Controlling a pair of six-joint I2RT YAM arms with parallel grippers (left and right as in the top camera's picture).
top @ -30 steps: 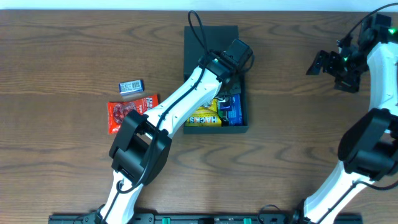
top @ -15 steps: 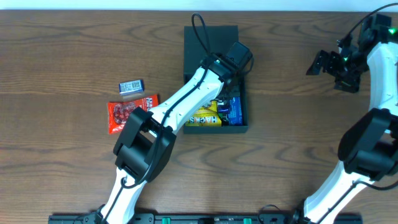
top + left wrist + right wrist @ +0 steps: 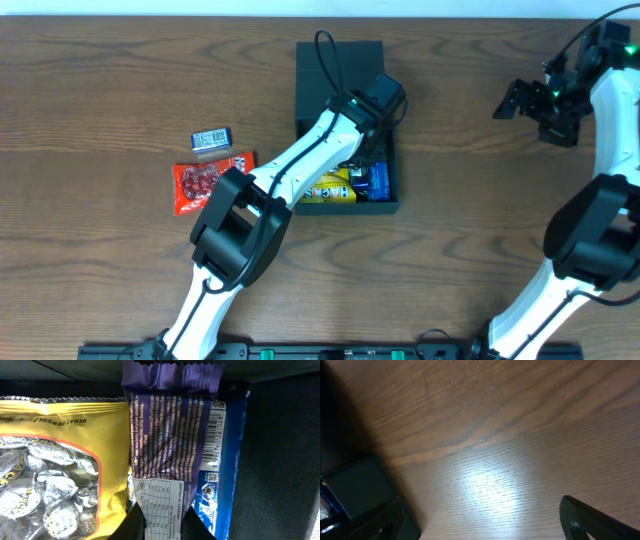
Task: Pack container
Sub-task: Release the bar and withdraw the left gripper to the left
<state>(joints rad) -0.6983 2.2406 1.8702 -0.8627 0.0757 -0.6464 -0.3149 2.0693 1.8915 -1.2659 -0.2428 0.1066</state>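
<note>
Inside the container (image 3: 340, 62), our left gripper (image 3: 162, 524) pinches a purple packet (image 3: 167, 435), its fingertips cut off below. Far right, our right gripper (image 3: 482, 519) gapes above the table (image 3: 495, 435).

Left arm (image 3: 300, 165) extended, jaws pinching purple packet (image 3: 167, 435); right jaws spread.

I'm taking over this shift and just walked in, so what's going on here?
The left gripper is down inside the dark container, pinching a purple packet that lies over a yellow candy bag and a blue packet. A red packet and a small blue-and-white packet lie on the table left of the container. The right gripper hangs open off to the right, holding nothing.
</note>
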